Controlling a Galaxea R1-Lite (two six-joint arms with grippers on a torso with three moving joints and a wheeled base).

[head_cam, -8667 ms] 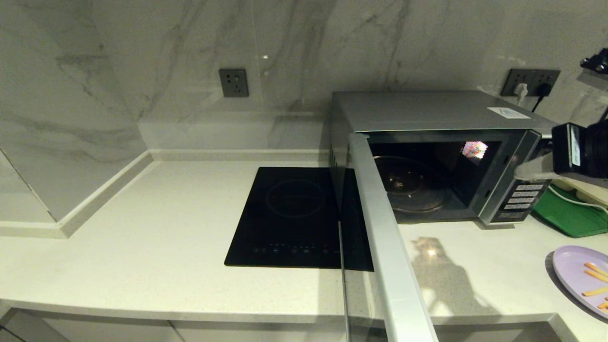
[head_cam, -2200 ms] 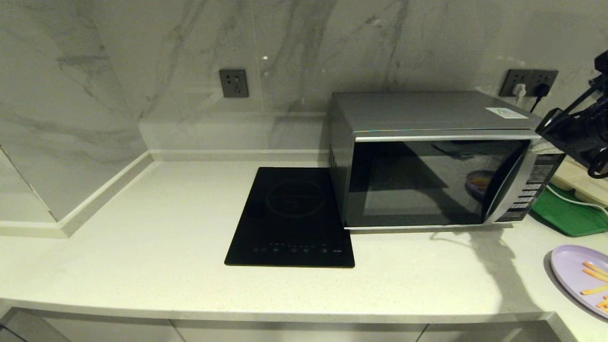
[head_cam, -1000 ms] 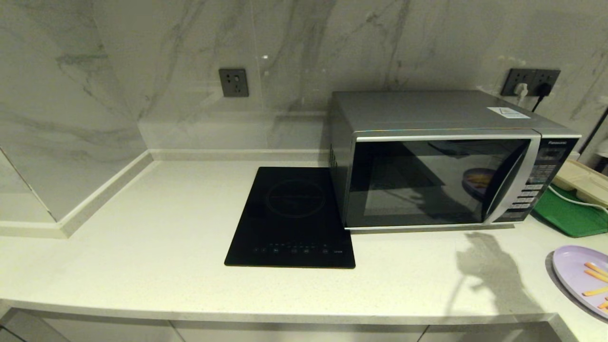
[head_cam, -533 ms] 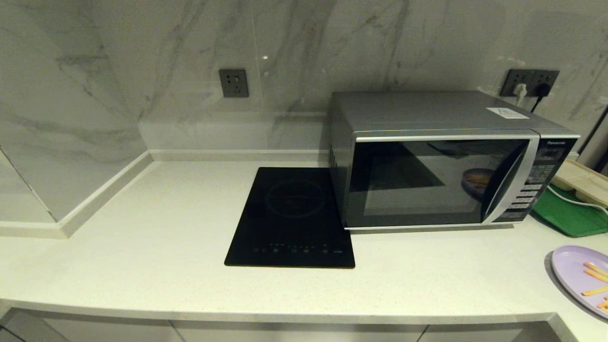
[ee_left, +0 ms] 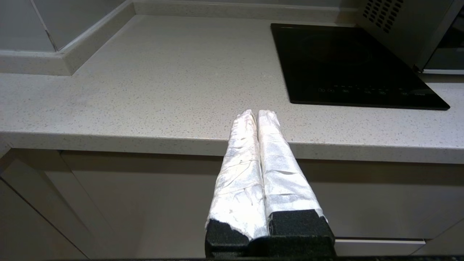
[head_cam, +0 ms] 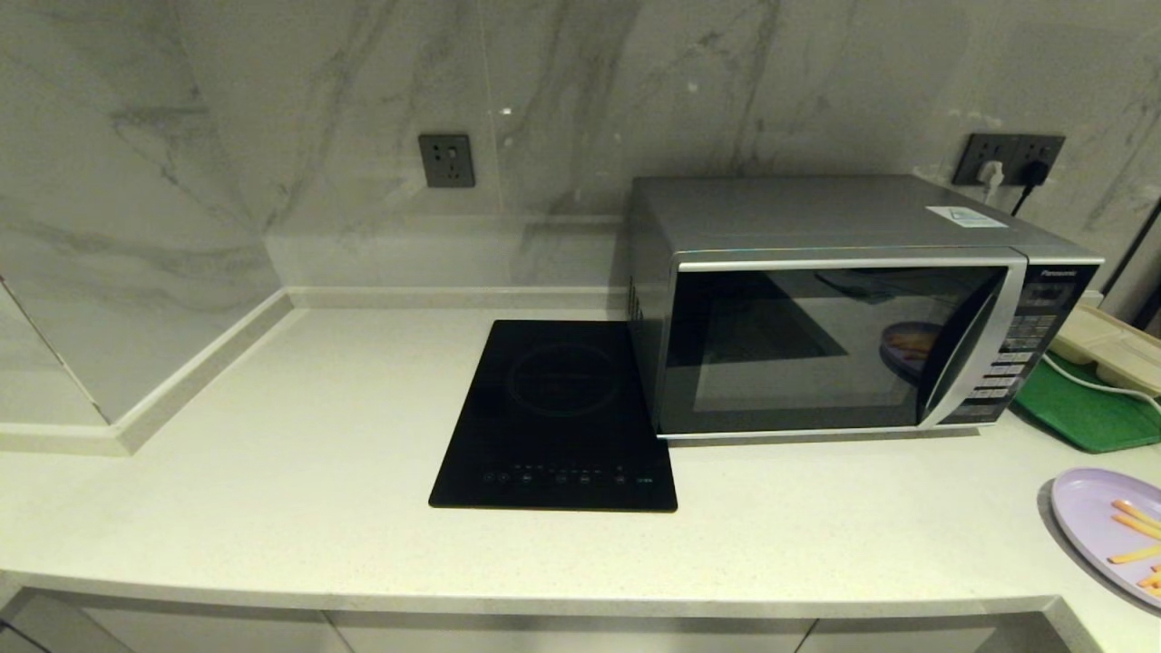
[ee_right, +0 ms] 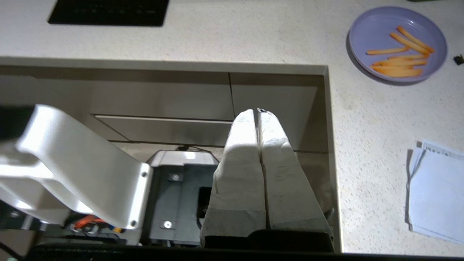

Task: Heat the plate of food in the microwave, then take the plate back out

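Note:
The silver microwave (head_cam: 853,308) stands at the back right of the counter with its dark glass door closed. The pale lilac plate of food (head_cam: 1111,531) rests on the counter at the front right edge; it also shows in the right wrist view as the plate of food (ee_right: 397,43) with orange sticks on it. Neither arm shows in the head view. My left gripper (ee_left: 256,113) is shut and empty, held above the counter's front edge. My right gripper (ee_right: 256,111) is shut and empty, off the counter's front, near the robot's base.
A black induction cooktop (head_cam: 558,413) lies left of the microwave. A green tray (head_cam: 1084,408) with a beige compartment tray (head_cam: 1107,349) sits to the microwave's right. White papers (ee_right: 436,194) lie on the side counter. Cabinet fronts (ee_right: 217,98) run under the counter.
The microwave door, open 8.7 s ago, is now closed. My right arm, near the button panel 2.2 s ago, has left the head view. The plate has not moved.

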